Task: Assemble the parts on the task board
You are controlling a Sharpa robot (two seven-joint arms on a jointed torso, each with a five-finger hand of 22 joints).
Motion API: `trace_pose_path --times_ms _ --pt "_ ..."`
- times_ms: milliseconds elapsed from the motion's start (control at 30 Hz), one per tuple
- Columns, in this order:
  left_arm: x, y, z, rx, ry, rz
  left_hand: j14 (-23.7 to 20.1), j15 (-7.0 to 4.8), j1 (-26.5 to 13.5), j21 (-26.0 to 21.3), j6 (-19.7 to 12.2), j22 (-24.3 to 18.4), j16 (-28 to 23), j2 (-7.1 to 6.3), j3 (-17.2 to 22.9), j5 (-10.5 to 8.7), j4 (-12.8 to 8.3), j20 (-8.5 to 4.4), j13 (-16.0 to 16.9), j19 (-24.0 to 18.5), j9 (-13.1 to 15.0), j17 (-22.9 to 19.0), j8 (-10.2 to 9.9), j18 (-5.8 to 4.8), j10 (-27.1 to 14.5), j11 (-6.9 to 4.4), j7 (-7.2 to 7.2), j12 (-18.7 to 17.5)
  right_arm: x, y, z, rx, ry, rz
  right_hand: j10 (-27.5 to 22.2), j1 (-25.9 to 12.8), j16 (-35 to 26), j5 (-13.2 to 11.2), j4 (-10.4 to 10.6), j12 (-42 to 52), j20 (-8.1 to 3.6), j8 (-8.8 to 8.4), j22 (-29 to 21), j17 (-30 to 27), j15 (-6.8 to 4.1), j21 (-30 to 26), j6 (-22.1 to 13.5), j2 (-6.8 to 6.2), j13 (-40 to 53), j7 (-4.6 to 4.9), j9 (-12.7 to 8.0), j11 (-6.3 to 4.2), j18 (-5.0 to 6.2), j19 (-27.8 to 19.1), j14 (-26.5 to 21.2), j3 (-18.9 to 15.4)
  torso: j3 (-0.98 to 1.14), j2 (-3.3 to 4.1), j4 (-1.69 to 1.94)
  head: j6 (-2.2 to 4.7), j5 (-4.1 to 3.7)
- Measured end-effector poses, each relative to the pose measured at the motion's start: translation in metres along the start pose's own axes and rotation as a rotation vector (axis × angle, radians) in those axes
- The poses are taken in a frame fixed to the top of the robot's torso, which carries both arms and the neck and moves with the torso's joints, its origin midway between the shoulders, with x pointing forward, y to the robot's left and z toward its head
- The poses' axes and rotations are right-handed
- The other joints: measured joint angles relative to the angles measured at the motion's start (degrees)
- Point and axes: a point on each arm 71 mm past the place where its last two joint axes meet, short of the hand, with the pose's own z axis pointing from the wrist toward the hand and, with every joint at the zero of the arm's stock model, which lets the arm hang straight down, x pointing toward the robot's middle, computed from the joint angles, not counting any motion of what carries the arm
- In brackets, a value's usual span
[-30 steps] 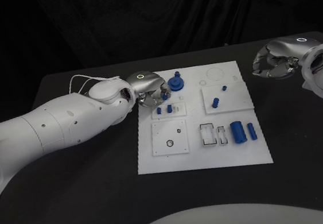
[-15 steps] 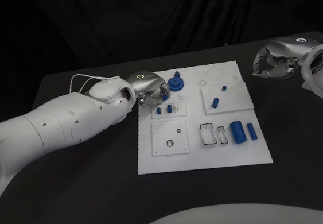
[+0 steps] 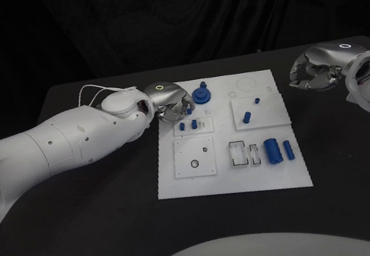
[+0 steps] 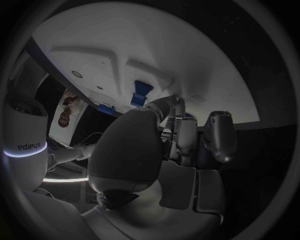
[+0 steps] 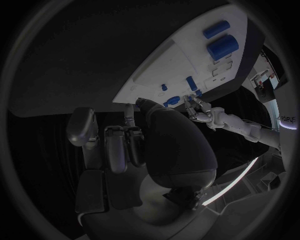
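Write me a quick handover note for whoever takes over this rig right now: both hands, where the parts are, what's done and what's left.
Left hand: at the far left corner of the task board, fingers curled down beside a small blue peg; whether it holds anything cannot be told.
Right hand: off the board's right edge above the black table, fingers curled, holding nothing.
Parts: two small pegs stand near the left hand, two more on the right plate, a thick cylinder and a thin one lie near the front.
Done: unclear. Left: the loose cylinders, at least.

The black table (image 3: 92,203) carries the white task board (image 3: 233,183) at its middle.
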Motion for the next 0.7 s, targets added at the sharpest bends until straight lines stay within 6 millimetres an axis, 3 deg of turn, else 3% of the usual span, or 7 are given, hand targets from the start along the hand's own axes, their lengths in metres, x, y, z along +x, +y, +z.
trace_pose_path --times_ms 200,400,533,600,667,700 --pt "0.0 0.003 -0.002 -0.01 -0.005 0.002 -0.2 0.2 0.5 -0.35 -3.85 0.0 -0.07 -0.5 0.0 -0.44 -0.01 0.01 -0.59 0.0 -1.59 -0.35 -0.19 0.0 -0.76 0.35 -1.1 -1.11 0.0 0.0 0.0 0.001 0.0 0.0 0.0 0.0 -0.04 0.0 -0.01 -0.16 0.0 0.0 0.0 0.0 0.0 0.0 0.0 0.0 0.05 0.0 0.0 0.0 0.0 0.0 0.0 -0.01 0.0 0.0 0.01 0.0 0.02" --pt "-0.001 0.011 -0.008 -0.033 -0.022 0.009 -0.98 0.32 1.04 -1.65 -4.84 0.0 -0.82 -1.04 0.01 -0.44 -0.01 0.39 -0.91 -0.76 -2.37 -1.4 -0.19 0.0 -1.31 0.67 -1.48 -1.82 0.0 -0.001 -0.001 0.002 0.0 0.001 0.0 0.0 -0.24 0.0 -0.16 -0.28 0.0 0.0 -0.01 0.0 0.0 -0.31 0.0 0.0 0.04 0.0 0.0 0.0 0.0 0.0 0.0 -0.16 -0.01 0.0 0.01 0.0 0.06" --pt "-0.002 0.021 -0.019 -0.056 -0.06 0.019 -4.06 0.72 1.49 -5.06 -4.58 0.0 -2.89 -1.49 0.25 -0.44 -0.25 0.53 -0.96 -3.42 -3.13 -5.03 -0.19 0.01 -3.57 0.83 -1.92 -2.71 0.0 -0.002 -0.003 0.002 -0.002 0.003 -0.19 0.0 -0.73 0.0 -0.24 -1.12 0.04 0.0 -0.01 0.0 0.0 -1.1 0.21 0.0 0.04 -0.21 -0.01 -0.07 -0.01 -0.58 0.0 -0.08 -0.01 0.0 0.03 0.0 -0.2" --pt "-0.004 0.026 -0.026 -0.068 -0.09 0.027 -7.21 0.95 1.49 -8.16 -4.09 0.0 -4.97 -1.49 0.43 -0.44 -0.07 0.61 -1.08 -5.94 -3.52 -8.65 0.01 0.7 -5.14 0.92 -2.09 -2.94 0.0 -0.002 -0.004 0.002 -0.005 0.004 -3.29 0.0 -1.14 0.0 -0.51 -3.32 0.05 0.0 -0.01 0.0 0.0 -1.86 0.21 0.0 0.04 -0.21 -0.1 0.03 0.2 -0.86 0.0 0.19 -0.02 0.0 0.04 0.0 -0.36" --pt "-0.007 0.033 -0.036 -0.083 -0.138 0.038 -18.08 1.49 1.49 -15.64 -3.67 -0.01 -12.75 -1.49 0.82 -0.44 0.32 1.0 -1.24 -12.18 -4.15 -20.52 0.01 2.41 -7.8 1.12 -2.17 -2.94 -0.001 -0.003 -0.005 0.001 -0.01 0.007 -10.07 0.0 -2.54 0.0 -0.82 -9.19 -0.02 0.0 -0.01 0.0 0.0 -1.94 0.21 0.0 0.03 -0.21 -0.12 0.0 0.48 -0.8 0.0 0.5 -0.02 0.01 0.04 0.0 -0.5" --pt "-0.008 0.036 -0.041 -0.09 -0.16 0.041 -23.04 1.73 1.49 -19.96 -3.29 -0.01 -17.02 -1.49 1.24 -0.44 0.73 1.2 -1.37 -16.01 -4.39 -24.38 0.01 3.26 -9.09 1.21 -2.04 -3.19 -0.001 -0.003 -0.006 0.0 -0.012 0.008 -14.25 0.2 -4.03 0.0 -1.04 -13.15 -0.13 0.0 -0.01 0.0 0.0 -1.94 0.21 -0.2 -1.03 -0.21 -0.12 0.0 0.48 -0.68 0.0 0.72 -0.02 0.01 0.05 0.0 -0.51"
